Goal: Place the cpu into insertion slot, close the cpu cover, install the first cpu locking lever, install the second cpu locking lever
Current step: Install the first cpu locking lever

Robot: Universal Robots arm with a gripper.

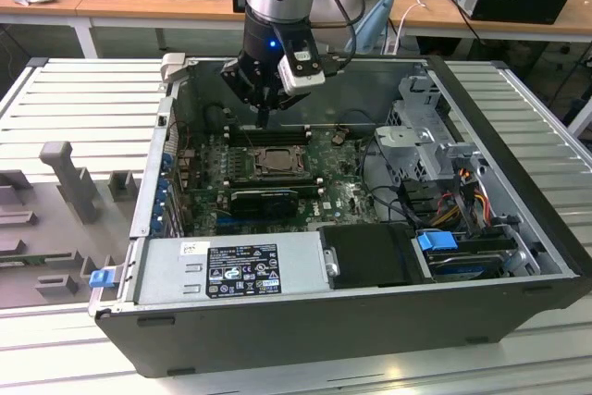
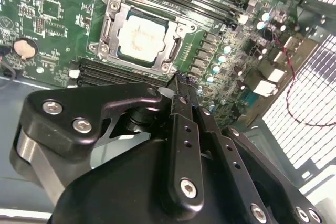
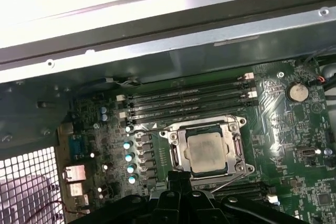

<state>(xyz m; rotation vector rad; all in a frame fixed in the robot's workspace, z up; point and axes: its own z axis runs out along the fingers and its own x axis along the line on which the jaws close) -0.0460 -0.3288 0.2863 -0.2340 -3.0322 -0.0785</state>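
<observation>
Work table [image 1: 83,90] of pale grey ribbed metal slats, seen in the exterior view and spanning the scene from side to side. Directly on it, at centre, lies a dark computer case [image 1: 370,321] on its side with the open face upward, and the slats show along both of its flanks. Toward the exterior view's left, clear of the case, an upright grey fixture block [image 1: 69,178] and several lower flat grey fixture pieces [image 1: 28,261] rest on a flat grey base board on the slats.
</observation>
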